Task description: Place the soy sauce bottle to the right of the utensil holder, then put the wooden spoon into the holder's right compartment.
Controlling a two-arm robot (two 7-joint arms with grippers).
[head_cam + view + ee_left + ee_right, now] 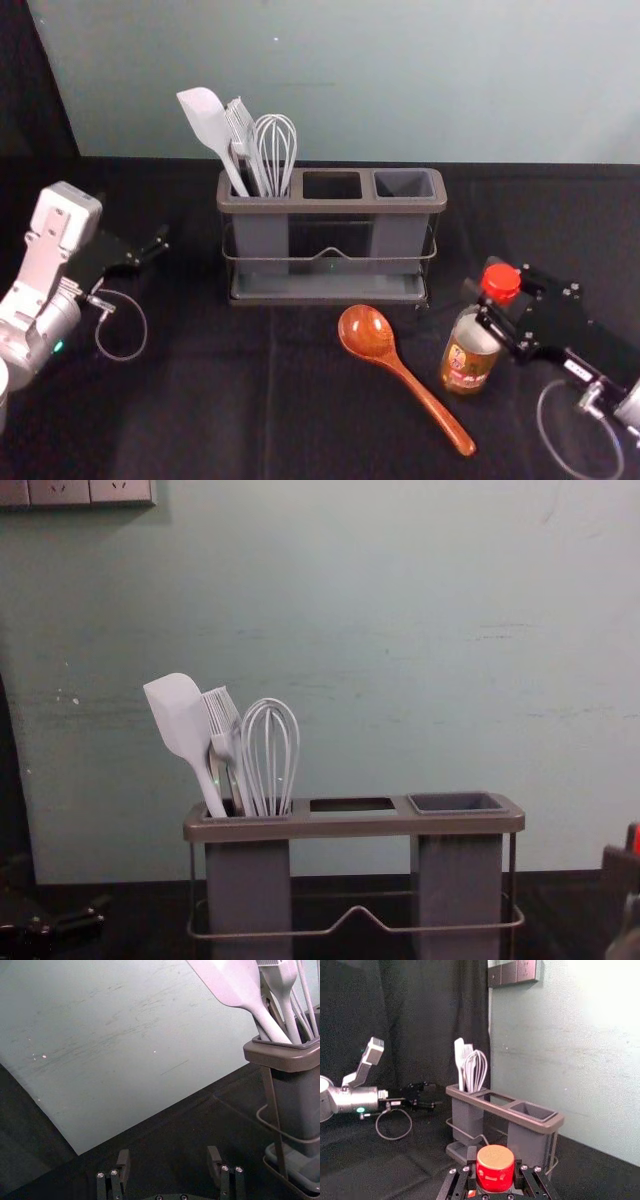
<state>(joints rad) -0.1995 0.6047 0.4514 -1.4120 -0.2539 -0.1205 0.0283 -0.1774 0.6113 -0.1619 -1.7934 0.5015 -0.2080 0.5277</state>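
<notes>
In the head view my right gripper is shut on the neck of the soy sauce bottle, in front of the holder's right end; whether the bottle touches the table I cannot tell. The right wrist view has the red cap between the fingers of the right gripper. The wooden spoon lies left of the bottle, handle toward the front right. The utensil holder stands behind, its right compartment empty. My left gripper is parked left of the holder; the left wrist view shows this gripper open.
A white spatula, a brush and a whisk stand in the holder's left compartment. The holder's wire frame runs across its front. A pale wall rises behind the black-covered table.
</notes>
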